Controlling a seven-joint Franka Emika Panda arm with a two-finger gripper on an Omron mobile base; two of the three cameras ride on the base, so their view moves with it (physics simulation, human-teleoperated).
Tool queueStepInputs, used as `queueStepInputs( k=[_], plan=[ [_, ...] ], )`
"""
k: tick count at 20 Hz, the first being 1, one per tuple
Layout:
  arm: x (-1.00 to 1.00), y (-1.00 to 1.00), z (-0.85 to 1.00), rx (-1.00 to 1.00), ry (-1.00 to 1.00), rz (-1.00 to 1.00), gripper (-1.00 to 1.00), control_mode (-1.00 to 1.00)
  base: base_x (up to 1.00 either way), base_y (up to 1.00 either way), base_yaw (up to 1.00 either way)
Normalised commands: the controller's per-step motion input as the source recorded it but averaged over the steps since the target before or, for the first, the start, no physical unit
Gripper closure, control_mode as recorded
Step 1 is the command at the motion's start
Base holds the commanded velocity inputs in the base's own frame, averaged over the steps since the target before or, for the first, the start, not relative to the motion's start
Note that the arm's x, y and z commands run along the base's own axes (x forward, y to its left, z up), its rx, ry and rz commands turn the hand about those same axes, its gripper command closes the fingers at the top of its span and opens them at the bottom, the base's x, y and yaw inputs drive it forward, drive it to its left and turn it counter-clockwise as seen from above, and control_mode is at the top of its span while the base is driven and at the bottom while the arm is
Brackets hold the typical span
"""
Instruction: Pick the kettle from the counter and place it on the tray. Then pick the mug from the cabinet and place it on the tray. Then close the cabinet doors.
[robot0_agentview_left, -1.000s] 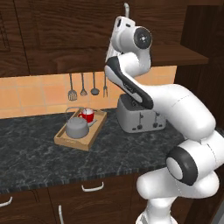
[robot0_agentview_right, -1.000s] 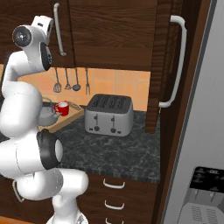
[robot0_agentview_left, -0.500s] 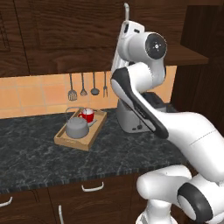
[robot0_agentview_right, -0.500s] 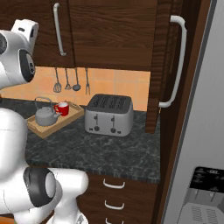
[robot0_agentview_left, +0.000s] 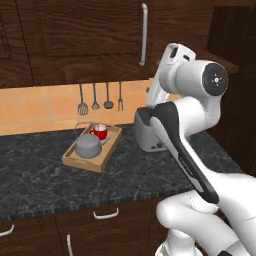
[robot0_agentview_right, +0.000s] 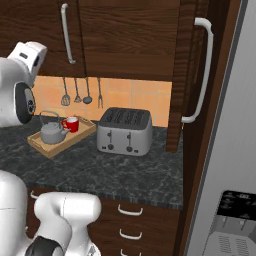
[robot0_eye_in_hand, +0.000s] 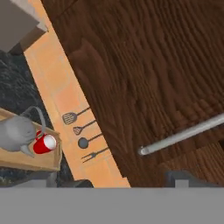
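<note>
Dark wood cabinet doors (robot0_agentview_left: 85, 35) hang above the speckled tabletop (robot0_agentview_left: 45, 182), the left one shut and the right one still open, each with a long silver bar handle (robot0_agentview_left: 144, 34). Near the tabletop's back edge a silver toaster (robot0_agentview_right: 125, 131) stands close beside the tray (robot0_agentview_left: 93, 156). Inside the tray sit the grey kettle (robot0_agentview_left: 88, 145) and, just behind it toward the wall, the red mug (robot0_agentview_left: 99, 132). Four utensils (robot0_agentview_left: 99, 100) hang on the orange tiles. Backed away from the door handle, the tool (robot0_eye_in_hand: 127, 180) is spread wide, gripping nothing.
</note>
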Motion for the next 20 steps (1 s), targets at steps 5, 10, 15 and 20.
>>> queueStepInputs(
  k=[5, 10, 15, 20],
  plan=[
    [-0.57, -0.59, -0.11, 0.43, 0.0, -0.36, -1.0, -1.0, 0.0, 0.0, 0.0],
    [-0.02, -0.07, -0.07, 0.25, 0.0, -0.32, -1.0, -1.0, 0.0, 0.0, 0.0],
    [0.0, -0.41, 0.0, 0.28, 0.0, -0.15, -1.0, -1.0, 0.0, 0.0, 0.0],
    [-0.27, -0.61, -0.14, 0.32, -0.04, -0.08, -1.0, -1.0, 0.0, 0.0, 0.0]
  ],
)
